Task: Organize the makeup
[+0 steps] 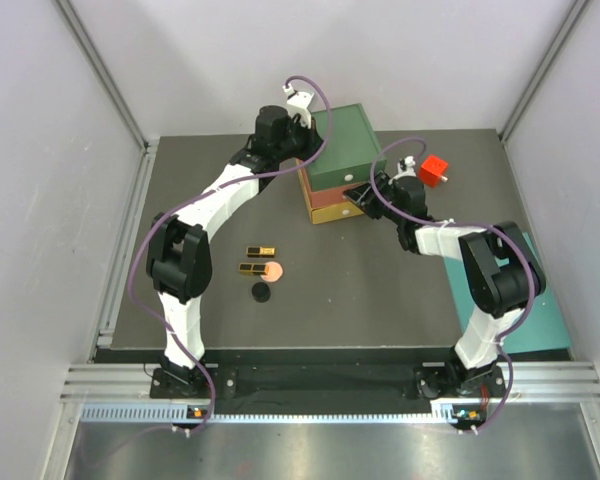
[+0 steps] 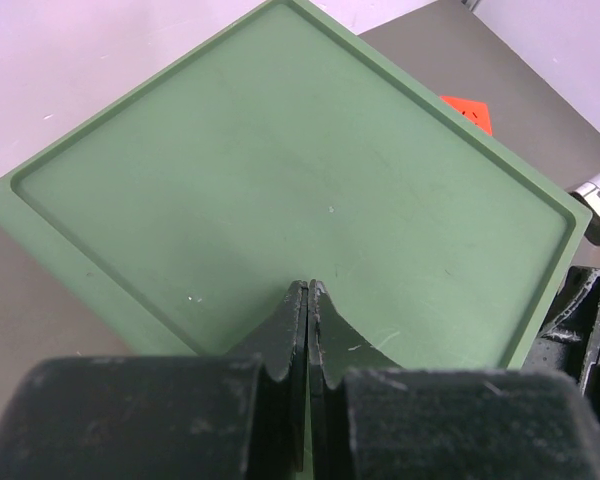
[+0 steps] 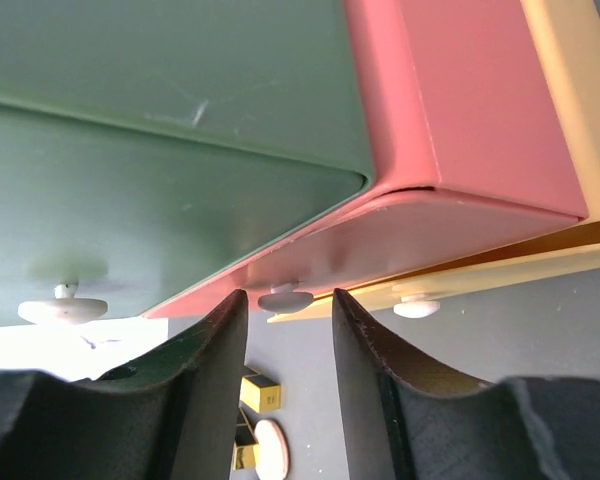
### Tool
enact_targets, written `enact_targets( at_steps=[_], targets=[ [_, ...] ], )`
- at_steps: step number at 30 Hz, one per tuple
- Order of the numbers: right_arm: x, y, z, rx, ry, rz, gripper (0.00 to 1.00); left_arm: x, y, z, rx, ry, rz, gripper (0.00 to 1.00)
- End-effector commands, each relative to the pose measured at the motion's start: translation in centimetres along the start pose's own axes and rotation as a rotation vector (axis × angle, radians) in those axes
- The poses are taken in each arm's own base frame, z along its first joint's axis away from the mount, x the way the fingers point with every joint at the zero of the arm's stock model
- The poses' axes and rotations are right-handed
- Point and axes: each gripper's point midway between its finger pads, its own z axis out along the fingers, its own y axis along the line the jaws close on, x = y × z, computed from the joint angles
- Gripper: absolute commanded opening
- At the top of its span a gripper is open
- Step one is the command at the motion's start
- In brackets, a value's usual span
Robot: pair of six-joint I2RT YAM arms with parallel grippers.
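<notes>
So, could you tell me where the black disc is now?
In the top view the black disc lies left of centre on the table, just on the near side of the round peach compact.

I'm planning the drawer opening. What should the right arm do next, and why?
Probably close the right end effector on the white knob of the red drawer. Its open fingers straddle that knob without gripping it, and the shut left end effector sits over the box's green top, seemingly bracing it.
</notes>
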Motion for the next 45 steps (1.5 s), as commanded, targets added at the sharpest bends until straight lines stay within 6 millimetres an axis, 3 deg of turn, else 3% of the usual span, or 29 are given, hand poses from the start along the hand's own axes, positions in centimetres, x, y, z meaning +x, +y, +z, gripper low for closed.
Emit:
enact_targets(
  at_steps=[1,22,37,45],
  targets=[
    [-1.5,0.2,0.3,-0.027,-0.053,-0.017,0.41,13.1,2.4,-1.2,-0.082,0.397,-0.089,0.0],
    [-2.3,0.9,1.5,-0.058,-0.076,0.022,0.33,13.2,2.3,-1.3,-0.077,0.403,-0.093,0.0],
    [-2.8,1.6,0.9,-0.062,-0.098,0.027,0.05,13.1,2.4,-1.2,-0.081,0.4,-0.091,0.0],
    [-2.0,1.6,-0.6,-0.06,-0.072,0.025,0.0,13.0,2.6,-1.1,-0.087,0.398,-0.085,0.0]
  ],
)
